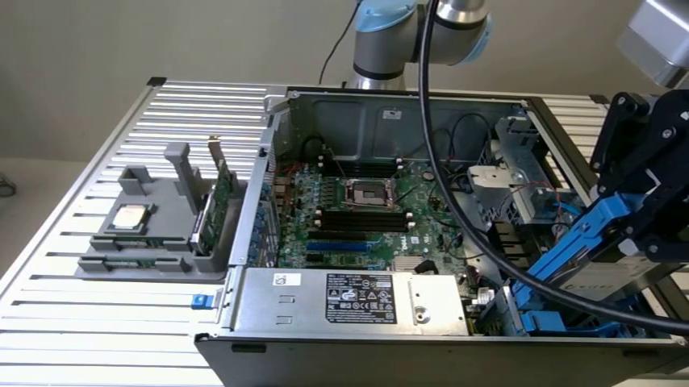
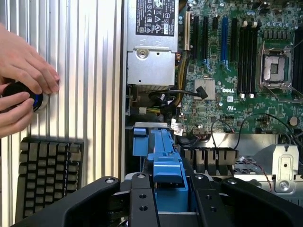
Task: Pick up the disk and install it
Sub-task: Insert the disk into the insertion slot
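The disk [image 1: 586, 270] is a silver-grey drive with a white label in a blue carrier frame. It hangs tilted over the front corner of the open computer case [image 1: 398, 109], on the exterior view's right. My black gripper [image 1: 646, 214] is shut on its upper end. In the wrist view the blue carrier [image 2: 165, 161] sticks out between my two black fingers [image 2: 142, 203], pointing toward a blue-railed drive bay [image 1: 544, 322] below it. The disk's lower end is close above the bay; I cannot tell whether it touches.
Inside the case lie the motherboard [image 1: 366, 210] and a silver power supply [image 1: 356, 298]. A thick black cable [image 1: 453, 185] crosses above them. A grey holder [image 1: 151, 238] with a square chip [image 1: 129, 218] and a green card [image 1: 221, 201] stands outside. A person's hands [image 2: 23, 71] and a keyboard [image 2: 47, 175] are beside the case.
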`<control>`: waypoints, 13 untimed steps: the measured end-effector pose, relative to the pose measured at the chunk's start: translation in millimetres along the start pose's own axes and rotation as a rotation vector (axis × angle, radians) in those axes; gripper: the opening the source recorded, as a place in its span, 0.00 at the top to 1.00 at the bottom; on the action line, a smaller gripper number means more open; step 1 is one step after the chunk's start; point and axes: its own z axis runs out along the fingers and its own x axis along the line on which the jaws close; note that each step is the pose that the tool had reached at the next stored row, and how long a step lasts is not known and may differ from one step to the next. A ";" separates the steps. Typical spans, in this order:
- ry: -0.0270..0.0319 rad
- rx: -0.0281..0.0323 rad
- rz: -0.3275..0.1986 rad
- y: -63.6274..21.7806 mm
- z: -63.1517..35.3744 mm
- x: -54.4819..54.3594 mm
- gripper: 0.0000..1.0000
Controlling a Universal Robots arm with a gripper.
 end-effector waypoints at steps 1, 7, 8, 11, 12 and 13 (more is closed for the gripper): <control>0.0000 0.0000 0.000 0.0 0.4 0.0 0.67; -0.0004 0.0000 0.000 -0.2 3.3 -0.4 0.67; -0.0004 0.0000 0.000 -0.2 3.7 -0.5 0.67; -0.0008 0.0000 0.000 -0.3 4.7 -1.0 0.67; -0.0010 0.0000 0.000 -0.4 5.0 -1.1 0.67; -0.0012 0.0000 0.000 -0.4 5.5 -1.2 0.67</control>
